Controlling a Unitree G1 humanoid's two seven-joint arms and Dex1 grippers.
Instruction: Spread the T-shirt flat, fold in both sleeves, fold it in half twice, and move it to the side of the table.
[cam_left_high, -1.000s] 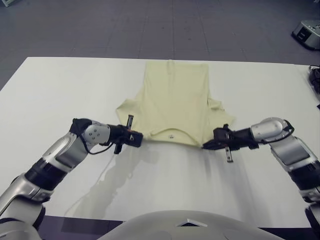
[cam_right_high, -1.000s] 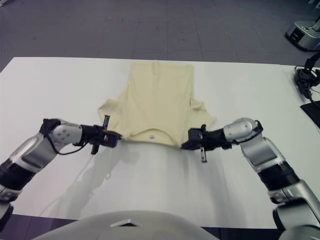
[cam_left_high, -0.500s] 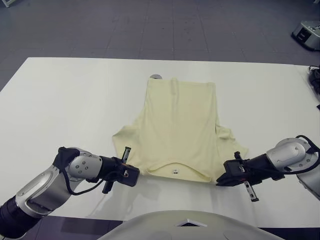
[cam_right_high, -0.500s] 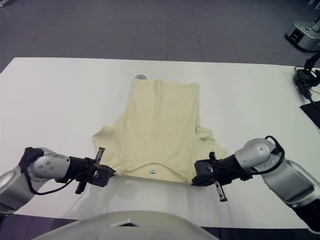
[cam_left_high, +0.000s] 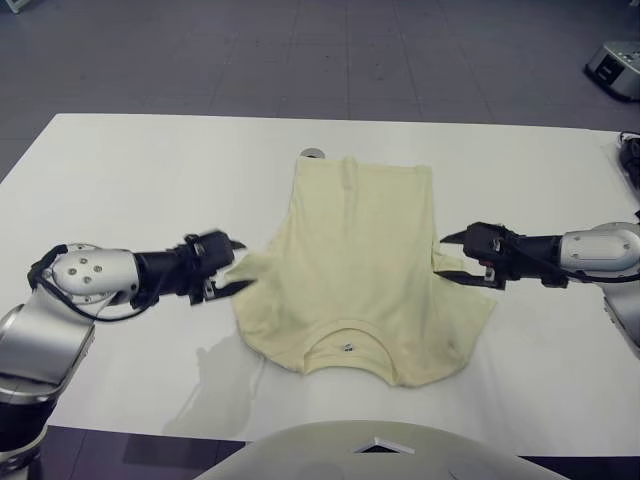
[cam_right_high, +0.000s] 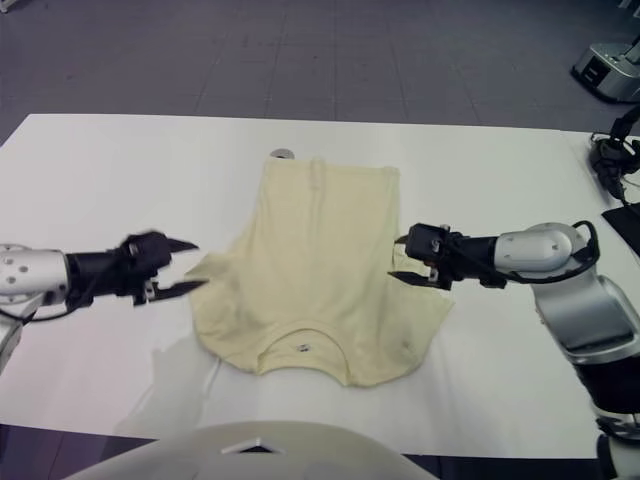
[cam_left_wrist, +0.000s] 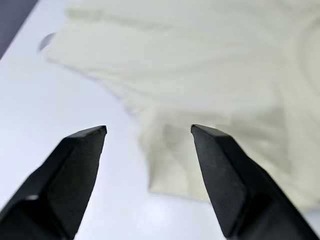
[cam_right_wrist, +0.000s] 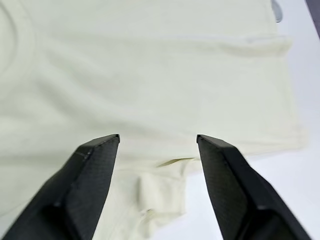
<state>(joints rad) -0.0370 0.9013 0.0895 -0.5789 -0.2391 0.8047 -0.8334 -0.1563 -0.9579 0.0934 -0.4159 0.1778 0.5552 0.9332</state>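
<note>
The T-shirt (cam_left_high: 360, 260) lies spread on the table (cam_left_high: 120, 180), collar towards the robot, its body fairly smooth. Both sleeves stick out to the sides, so I'd say the spreading is about done and the sleeve folds are the step in hand.

The left gripper (cam_left_high: 246, 262) is wide open, holds nothing, and points at the left sleeve (cam_left_wrist: 170, 160) from just beside it. The right gripper (cam_left_high: 440, 255) is equally open and empty, poised at the right sleeve (cam_right_wrist: 160, 187).

Next, each gripper probably has to pinch its sleeve's outer edge and carry it in over the body.
</note>
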